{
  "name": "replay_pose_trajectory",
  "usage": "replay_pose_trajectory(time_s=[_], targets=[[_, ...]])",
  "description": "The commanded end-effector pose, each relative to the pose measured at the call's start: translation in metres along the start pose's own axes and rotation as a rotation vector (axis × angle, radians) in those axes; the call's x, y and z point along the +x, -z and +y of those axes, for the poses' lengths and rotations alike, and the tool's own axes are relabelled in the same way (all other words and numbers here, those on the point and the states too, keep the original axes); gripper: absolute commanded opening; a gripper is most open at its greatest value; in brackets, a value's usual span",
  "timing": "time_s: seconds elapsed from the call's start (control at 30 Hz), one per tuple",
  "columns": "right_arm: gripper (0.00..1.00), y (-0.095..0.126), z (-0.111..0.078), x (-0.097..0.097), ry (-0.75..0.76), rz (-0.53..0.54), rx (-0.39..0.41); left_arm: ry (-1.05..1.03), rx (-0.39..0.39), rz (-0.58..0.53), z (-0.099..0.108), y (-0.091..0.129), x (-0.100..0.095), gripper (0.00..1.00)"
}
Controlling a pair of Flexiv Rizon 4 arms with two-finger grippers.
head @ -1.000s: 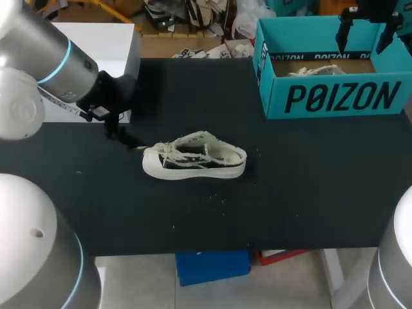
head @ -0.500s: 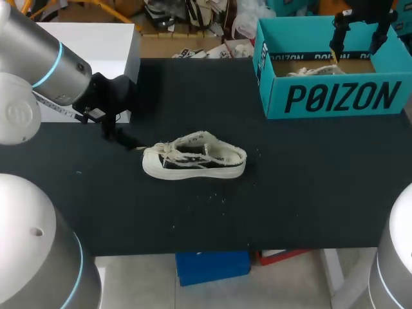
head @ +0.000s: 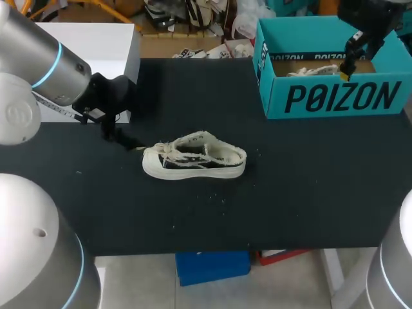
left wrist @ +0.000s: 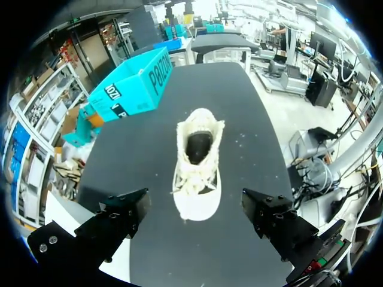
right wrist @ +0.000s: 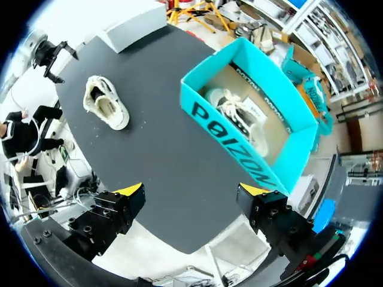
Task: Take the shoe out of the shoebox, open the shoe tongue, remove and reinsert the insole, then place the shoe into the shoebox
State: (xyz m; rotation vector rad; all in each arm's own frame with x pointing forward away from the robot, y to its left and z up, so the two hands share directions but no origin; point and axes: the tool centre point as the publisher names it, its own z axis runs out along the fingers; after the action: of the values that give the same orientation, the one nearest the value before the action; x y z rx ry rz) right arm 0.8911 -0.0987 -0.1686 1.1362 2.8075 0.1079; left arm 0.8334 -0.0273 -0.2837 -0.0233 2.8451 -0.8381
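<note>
Near the tabletop's left edge, the left gripper (left wrist: 194, 203) hung with jaws spread wide and empty, just off the toe of the shoe (head: 193, 158), which stood on its sole near the tabletop's middle. At the far right corner sat the teal shoebox (head: 335, 98), a second shoe (head: 314, 71) inside. The right gripper (right wrist: 191, 191) hung above it, jaws apart, holding nothing.

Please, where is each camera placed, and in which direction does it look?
Head view: above and behind the robot, looking down on the table; left arm and right arm enter from its sides.
Left wrist view: on the left arm, low, looking past the open left gripper at the shoe, toe nearest.
Right wrist view: high up, looking down past the open right gripper at the shoebox.
All three share the shoe and shoebox.
</note>
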Motion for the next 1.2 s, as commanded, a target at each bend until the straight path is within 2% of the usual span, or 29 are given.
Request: replay_pose_trajectory(time_s=[0.03,0.43,0.5,0.57,0.7,0.83,1.03,1.07,1.2], targets=[[1.0,-0.004,0.005,0.032,0.879,0.1,-0.121,-0.003,0.004,-0.003,0.001,-0.001,0.001,1.0],[1.0,-0.004,0.005,0.032,0.879,0.1,-0.121,-0.003,0.004,-0.003,0.001,-0.001,0.001,1.0],[1.0,-0.009,0.005,0.042,0.879,0.103,-0.235,-0.003,0.004,-0.003,0.001,-0.001,0.001,1.0],[1.0,-0.016,0.004,0.048,0.888,0.109,-0.259,-0.003,0.004,-0.003,0.001,-0.001,0.001,1.0],[1.0,-0.032,0.017,0.063,0.889,0.118,-0.339,-0.003,0.004,-0.003,0.001,-0.001,0.001,1.0],[1.0,-0.048,0.033,0.079,0.898,0.109,-0.388,-0.003,0.004,-0.003,0.001,-0.001,0.001,1.0],[1.0,-0.066,0.06,0.117,0.926,0.127,-0.449,-0.003,0.004,-0.003,0.001,-0.001,0.001,1.0],[1.0,-0.068,0.065,0.124,0.946,0.145,-0.434,-0.003,0.004,-0.003,0.001,-0.001,0.001,1.0],[1.0,-0.068,0.065,0.124,0.946,0.145,-0.434,-0.003,0.004,-0.003,0.001,-0.001,0.001,1.0]])
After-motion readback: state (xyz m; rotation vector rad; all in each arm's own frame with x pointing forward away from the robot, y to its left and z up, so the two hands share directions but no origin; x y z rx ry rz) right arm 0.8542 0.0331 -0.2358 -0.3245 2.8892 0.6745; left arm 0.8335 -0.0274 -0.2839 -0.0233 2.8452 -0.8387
